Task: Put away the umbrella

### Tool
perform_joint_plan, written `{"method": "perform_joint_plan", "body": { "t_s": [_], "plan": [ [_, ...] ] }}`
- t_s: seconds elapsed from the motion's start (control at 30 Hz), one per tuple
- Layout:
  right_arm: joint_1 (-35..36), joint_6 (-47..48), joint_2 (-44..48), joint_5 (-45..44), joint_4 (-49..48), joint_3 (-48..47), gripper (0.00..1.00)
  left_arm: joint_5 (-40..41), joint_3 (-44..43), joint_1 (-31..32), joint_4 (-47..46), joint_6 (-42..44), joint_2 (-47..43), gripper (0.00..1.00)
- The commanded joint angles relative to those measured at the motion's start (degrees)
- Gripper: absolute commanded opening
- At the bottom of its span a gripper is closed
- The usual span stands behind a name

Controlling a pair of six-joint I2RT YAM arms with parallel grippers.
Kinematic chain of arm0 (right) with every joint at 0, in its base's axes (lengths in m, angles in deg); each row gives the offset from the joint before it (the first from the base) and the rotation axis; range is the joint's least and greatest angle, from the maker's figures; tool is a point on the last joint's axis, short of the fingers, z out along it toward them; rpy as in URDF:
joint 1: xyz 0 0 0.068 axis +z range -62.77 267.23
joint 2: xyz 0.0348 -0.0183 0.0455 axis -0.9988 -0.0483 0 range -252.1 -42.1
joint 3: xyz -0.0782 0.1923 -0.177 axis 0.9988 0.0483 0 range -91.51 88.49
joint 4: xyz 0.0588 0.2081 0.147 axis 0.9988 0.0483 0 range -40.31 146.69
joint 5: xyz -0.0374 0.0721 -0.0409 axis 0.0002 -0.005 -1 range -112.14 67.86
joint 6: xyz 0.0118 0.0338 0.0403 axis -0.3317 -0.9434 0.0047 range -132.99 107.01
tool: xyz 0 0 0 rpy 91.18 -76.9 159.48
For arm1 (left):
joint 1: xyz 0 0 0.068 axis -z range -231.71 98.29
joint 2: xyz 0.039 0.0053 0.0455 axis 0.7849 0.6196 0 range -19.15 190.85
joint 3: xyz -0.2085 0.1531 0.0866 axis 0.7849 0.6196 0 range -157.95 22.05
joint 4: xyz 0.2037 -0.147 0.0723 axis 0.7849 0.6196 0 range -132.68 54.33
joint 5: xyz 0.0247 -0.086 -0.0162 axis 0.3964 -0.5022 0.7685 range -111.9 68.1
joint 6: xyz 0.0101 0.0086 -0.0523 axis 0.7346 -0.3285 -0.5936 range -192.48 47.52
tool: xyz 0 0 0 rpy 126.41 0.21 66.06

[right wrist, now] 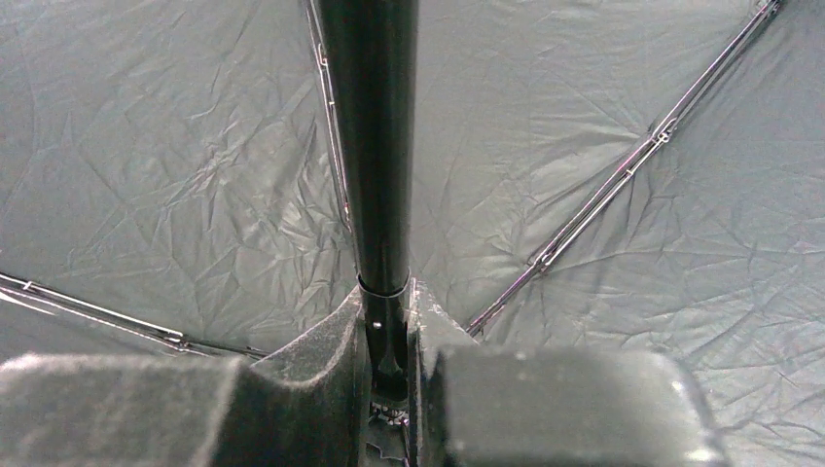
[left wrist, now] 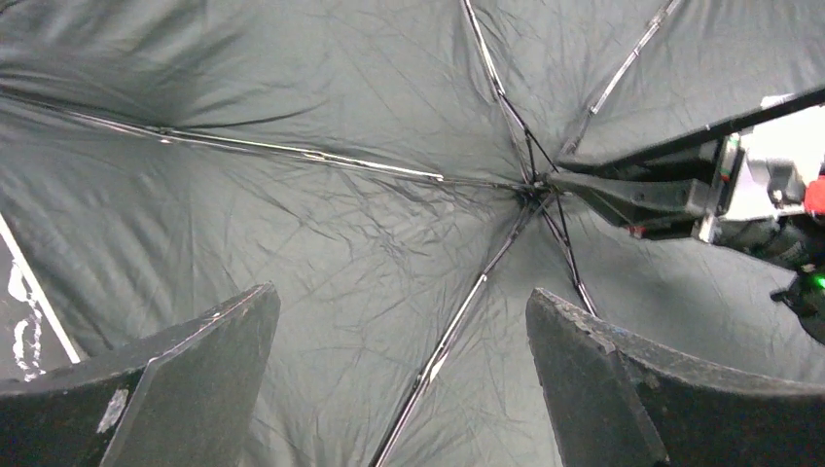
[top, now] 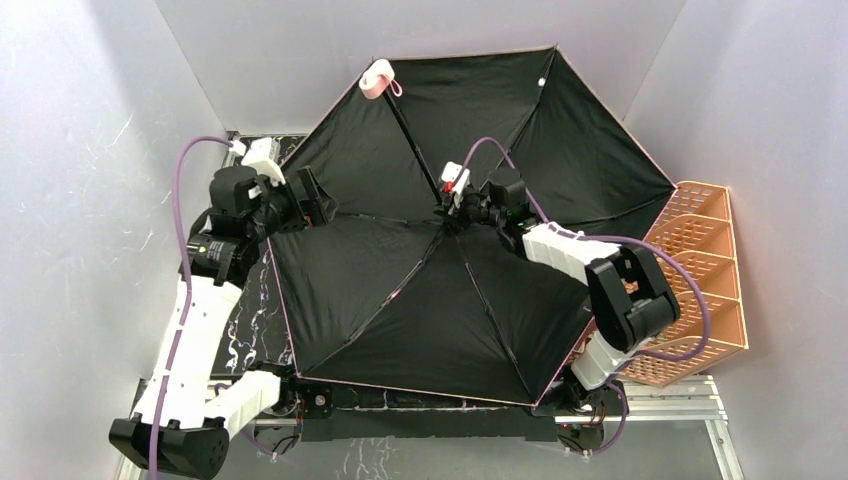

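Note:
The umbrella [top: 400, 300] lies spread wide over the table, black inner face and thin ribs up. Its pink handle [top: 378, 80] with strap points to the back. My right gripper [top: 447, 215] sits at the hub, shut on the black shaft [right wrist: 375, 146]; its fingers [right wrist: 321, 350] press the shaft from both sides just above the rib joint. My left gripper [top: 322, 200] hovers over the canopy's left part, open wide, with only the fabric [left wrist: 292, 224] and a rib below its fingertips [left wrist: 248, 321]. The left wrist view shows the right gripper [left wrist: 569, 182] at the hub.
An orange mesh rack [top: 700, 290] stands at the right, its near corner under the canopy edge. The black marbled table [top: 250, 320] shows at the left and front. Grey walls close in on three sides.

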Motion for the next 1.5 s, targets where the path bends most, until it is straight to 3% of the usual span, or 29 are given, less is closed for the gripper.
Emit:
{"method": "perform_joint_plan", "body": {
  "t_s": [0.0,0.13,0.5,0.7,0.87,1.2,1.47],
  "plan": [
    [-0.1,6.5,9.3,-4.6,-1.9,-7.3,0.00,6.5,-8.0,-0.2,4.4,-1.0,-1.6,0.98],
    [-0.2,12.7,12.7,-7.4,2.4,-12.7,0.00,13.2,-13.2,-0.1,9.2,-1.6,-0.2,0.98],
    [-0.2,41.0,18.9,-11.5,1.8,-14.7,0.00,13.4,-24.3,0.7,14.5,-1.4,0.9,0.98],
    [-0.2,52.7,17.5,-13.6,5.0,-22.2,0.00,6.6,-31.5,2.5,14.5,-0.1,4.8,0.98],
    [-0.2,71.1,15.7,-16.4,-2.1,-20.5,0.00,2.6,-35.7,4.4,15.6,1.5,8.6,0.98],
    [0.1,81.4,10.1,-13.9,1.8,-28.3,0.00,-6.9,-39.2,7.4,12.7,1.0,11.8,0.98],
    [2.7,81.7,5.6,-13.8,0.7,-32.8,0.00,-16.8,-38.0,10.2,8.1,-2.2,17.4,0.97]
  ]
}}
